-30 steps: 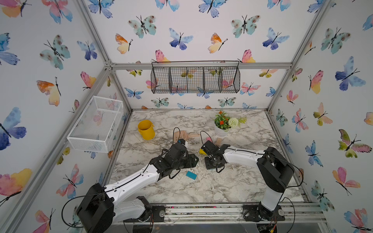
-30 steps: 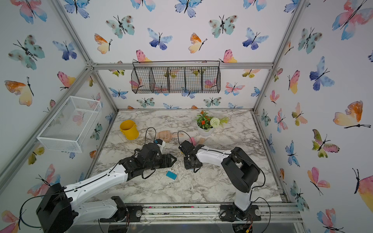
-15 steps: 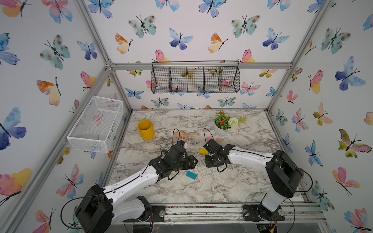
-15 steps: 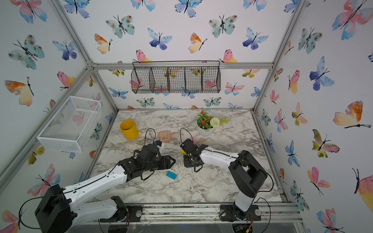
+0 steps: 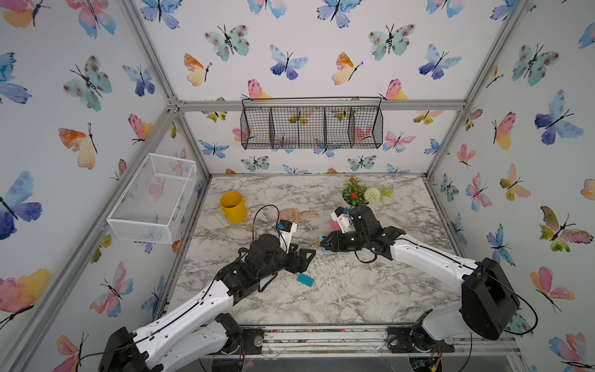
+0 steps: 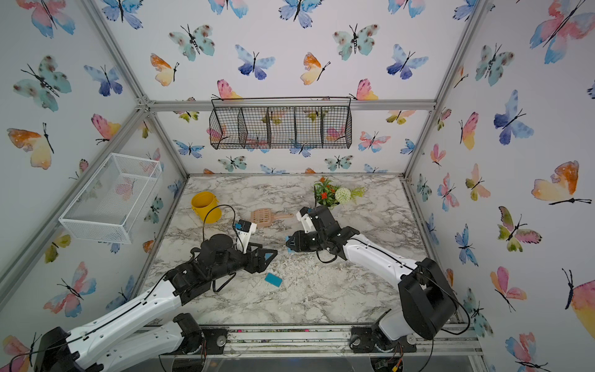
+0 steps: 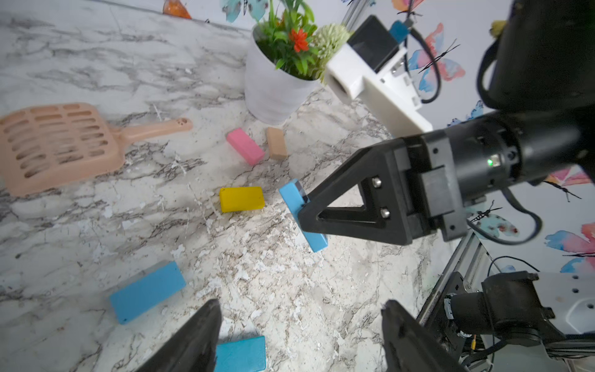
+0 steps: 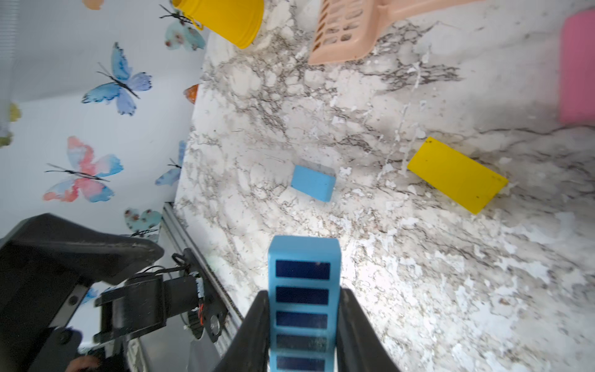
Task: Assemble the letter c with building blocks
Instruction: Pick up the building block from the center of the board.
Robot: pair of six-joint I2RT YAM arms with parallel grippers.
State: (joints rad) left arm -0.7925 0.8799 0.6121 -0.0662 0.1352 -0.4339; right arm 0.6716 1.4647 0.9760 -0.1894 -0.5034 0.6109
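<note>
Left pincer point(image 7: 301, 306) has opened near flat rectangular teal block point(image 7: 240, 353)

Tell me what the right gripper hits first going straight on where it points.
Likely the plain light blue block lying dead ahead of the right gripper and the slotted light blue block it clamps; depth is unclear, so it might pass over.
</note>
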